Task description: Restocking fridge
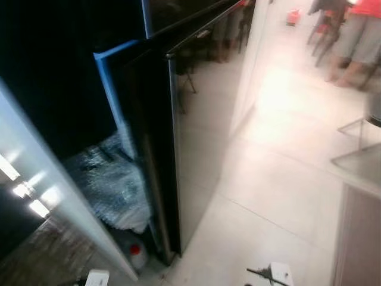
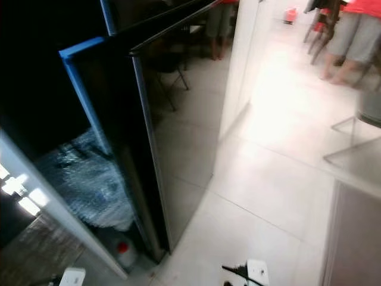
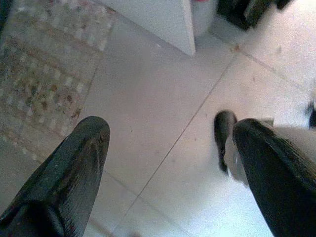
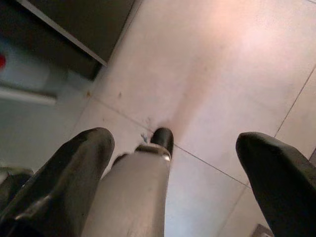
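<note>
Facing the black fridge edge-on: it stands ahead and left, long axis upright. Left tool and right tool hang spread, released, empty, over floor tiles; left arm nearer.

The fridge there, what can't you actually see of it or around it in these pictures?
- Fridge inside: dark in the eye views, hidden behind its black door.
- Crinkly wrapped bundle: blurred, contents unclear.
- Red-capped bottle: partly behind the door's bottom edge.
- Person: cut off by the top edge.
</note>
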You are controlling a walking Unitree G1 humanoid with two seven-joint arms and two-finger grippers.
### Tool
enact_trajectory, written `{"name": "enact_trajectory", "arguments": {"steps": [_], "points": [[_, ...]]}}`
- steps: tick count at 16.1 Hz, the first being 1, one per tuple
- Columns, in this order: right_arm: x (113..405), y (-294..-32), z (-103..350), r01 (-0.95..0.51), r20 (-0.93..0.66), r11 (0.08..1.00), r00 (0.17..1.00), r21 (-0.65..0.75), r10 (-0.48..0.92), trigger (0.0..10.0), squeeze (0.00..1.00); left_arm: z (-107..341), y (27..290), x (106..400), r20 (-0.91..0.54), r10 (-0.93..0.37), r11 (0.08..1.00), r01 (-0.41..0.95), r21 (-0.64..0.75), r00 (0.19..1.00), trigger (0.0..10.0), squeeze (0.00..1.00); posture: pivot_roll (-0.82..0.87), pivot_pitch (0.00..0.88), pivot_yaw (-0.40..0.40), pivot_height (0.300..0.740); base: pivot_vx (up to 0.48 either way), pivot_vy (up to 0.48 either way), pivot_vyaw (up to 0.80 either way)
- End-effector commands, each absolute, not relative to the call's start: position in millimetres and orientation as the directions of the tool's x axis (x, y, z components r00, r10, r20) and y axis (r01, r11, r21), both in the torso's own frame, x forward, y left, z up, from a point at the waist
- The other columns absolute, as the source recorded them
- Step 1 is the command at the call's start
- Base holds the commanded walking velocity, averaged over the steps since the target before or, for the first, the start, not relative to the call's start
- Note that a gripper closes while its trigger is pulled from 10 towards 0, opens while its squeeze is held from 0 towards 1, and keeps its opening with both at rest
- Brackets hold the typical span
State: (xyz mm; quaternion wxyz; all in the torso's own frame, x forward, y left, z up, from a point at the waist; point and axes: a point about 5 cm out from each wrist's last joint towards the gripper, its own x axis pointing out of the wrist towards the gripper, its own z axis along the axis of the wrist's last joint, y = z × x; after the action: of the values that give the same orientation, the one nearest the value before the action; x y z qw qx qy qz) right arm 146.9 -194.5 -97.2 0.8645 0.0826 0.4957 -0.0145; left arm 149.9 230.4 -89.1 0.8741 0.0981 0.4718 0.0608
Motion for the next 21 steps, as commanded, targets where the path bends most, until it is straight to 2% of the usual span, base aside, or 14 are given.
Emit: {"name": "enact_trajectory", "arguments": {"steps": [1, 4, 21], "points": [[149.5, -191.2, -97.0, 0.12, -0.86, 0.984, 0.508, 0.128, 0.05, 10.0, 0.0, -92.7, 236.4, 137.1, -0.831, 0.218, 0.97, -0.018, 0.243, 0.512, 10.0, 0.0, 0.06, 0.0, 0.022, 0.74, 0.0, 0.0, 0.79], [149.3, -189.9, -97.6, 0.132, -0.863, 0.982, 0.504, 0.132, 0.048, 10.0, 0.0, -93.0, 235.9, 136.6, -0.83, 0.219, 0.97, -0.024, 0.242, 0.512, 10.0, 0.0, 0.07, 0.0, 0.016, 0.74, 0.0, 0.0, 0.8], [149.1, -190.2, -97.5, 0.001, -0.876, 0.993, 0.471, 0.121, 0.106, 10.0, 0.0, -94.4, 231.2, 135.8, -0.831, 0.22, 0.973, -0.053, 0.224, 0.511, 10.0, 0.0, 0.07, 0.0, -0.017, 0.74, 0.0, 0.0, 0.8]]}}
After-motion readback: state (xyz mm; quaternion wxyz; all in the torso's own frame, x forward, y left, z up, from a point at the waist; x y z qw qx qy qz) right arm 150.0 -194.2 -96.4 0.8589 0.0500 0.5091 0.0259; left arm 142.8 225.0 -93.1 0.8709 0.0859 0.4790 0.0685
